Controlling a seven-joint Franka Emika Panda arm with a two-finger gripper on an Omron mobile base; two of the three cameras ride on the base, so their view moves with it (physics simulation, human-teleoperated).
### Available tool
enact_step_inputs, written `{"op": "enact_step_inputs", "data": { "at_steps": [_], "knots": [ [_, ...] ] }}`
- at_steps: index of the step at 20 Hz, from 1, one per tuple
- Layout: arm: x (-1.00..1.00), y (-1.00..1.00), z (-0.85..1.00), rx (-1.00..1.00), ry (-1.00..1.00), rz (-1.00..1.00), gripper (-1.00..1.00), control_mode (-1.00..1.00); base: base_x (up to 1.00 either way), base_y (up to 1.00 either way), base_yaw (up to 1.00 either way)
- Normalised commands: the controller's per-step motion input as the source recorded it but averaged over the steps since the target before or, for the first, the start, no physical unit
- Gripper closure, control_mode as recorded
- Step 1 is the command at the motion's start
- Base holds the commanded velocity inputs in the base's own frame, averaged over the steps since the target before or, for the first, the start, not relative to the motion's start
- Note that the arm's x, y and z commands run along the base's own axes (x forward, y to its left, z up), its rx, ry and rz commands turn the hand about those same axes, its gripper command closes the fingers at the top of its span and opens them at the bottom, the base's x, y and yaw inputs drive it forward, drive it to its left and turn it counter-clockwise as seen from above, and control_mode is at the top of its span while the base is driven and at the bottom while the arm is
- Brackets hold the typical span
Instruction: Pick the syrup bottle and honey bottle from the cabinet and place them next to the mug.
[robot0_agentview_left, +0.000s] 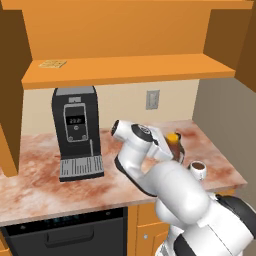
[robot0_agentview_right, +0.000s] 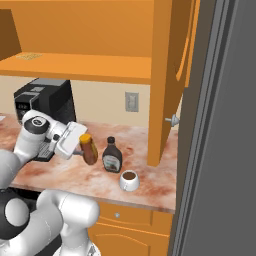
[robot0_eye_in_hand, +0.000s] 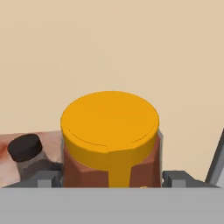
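My gripper (robot0_agentview_right: 85, 150) is shut on the honey bottle (robot0_agentview_right: 89, 148), a short amber bottle with a yellow cap, held slightly tilted just above the counter. In the hand view its cap (robot0_eye_in_hand: 109, 120) sits right in front, with one finger (robot0_eye_in_hand: 47, 178) on each side of the body. The syrup bottle (robot0_agentview_right: 112, 157), dark brown with a black cap and white label, stands upright on the counter just right of it; its cap (robot0_eye_in_hand: 25, 148) shows at the left. The white mug (robot0_agentview_right: 129, 181) of dark liquid stands in front of the syrup bottle. The cabinet shelf (robot0_agentview_left: 130, 70) hangs above.
A black coffee machine (robot0_agentview_left: 76, 132) stands at the counter's left against the wall. An open cabinet door (robot0_agentview_right: 167, 75) hangs down at the right, close to the mug. A small flat item (robot0_agentview_left: 52, 64) lies on the shelf's left. A wall outlet (robot0_agentview_left: 152, 99) sits behind.
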Motion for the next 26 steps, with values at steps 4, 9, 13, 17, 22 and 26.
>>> {"op": "enact_step_inputs", "data": {
  "at_steps": [4,9,13,17,22,26],
  "knots": [
    [0.0,-0.09,-0.73,0.01,0.0,-0.09,1.0,-1.0,0.0,0.0,0.0],
    [0.0,-0.01,-0.32,0.0,0.0,-0.1,1.0,-1.0,0.0,0.0,0.0],
    [0.04,0.0,-0.08,0.0,0.0,-0.12,1.0,-1.0,0.0,0.0,0.0],
    [0.14,0.0,-0.02,0.0,0.0,-0.15,1.0,-1.0,0.0,0.0,0.0],
    [0.09,-0.01,-0.08,0.0,0.0,-0.14,1.0,-1.0,0.0,0.0,0.0],
    [0.0,0.0,-0.23,0.0,0.0,-0.03,1.0,-1.0,0.0,0.0,0.0]
  ]
}}
